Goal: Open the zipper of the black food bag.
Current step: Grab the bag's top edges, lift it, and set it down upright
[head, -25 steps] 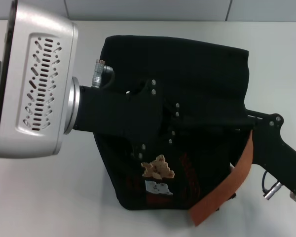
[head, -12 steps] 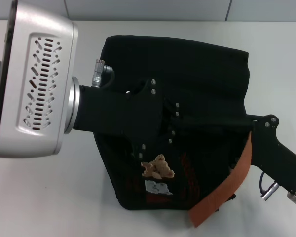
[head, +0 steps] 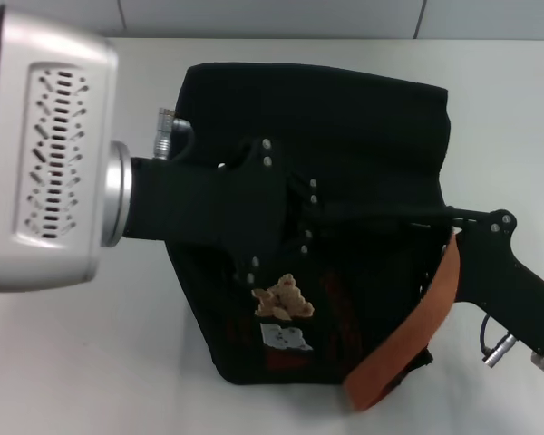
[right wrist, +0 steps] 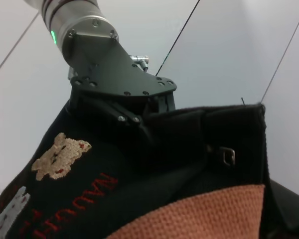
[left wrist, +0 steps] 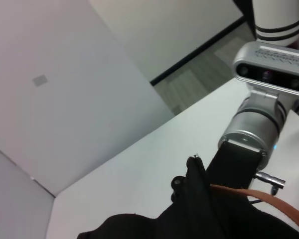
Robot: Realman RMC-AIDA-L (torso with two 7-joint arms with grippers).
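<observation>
Left gripper (head: 299, 217) shifted left, bag (head: 363, 118) too (pull tab (right wrist: 228, 157) only r. wrist)

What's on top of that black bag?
The left gripper reaches over the black food bag from the left; the right gripper meets its right edge beside an orange strap. The zipper is covered.

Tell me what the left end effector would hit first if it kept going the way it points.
The left end effector points across the top of the black food bag toward the right end effector. It already seems to be at the bag's fabric, so that comes first, then probably the right one; depth is unclear.
</observation>
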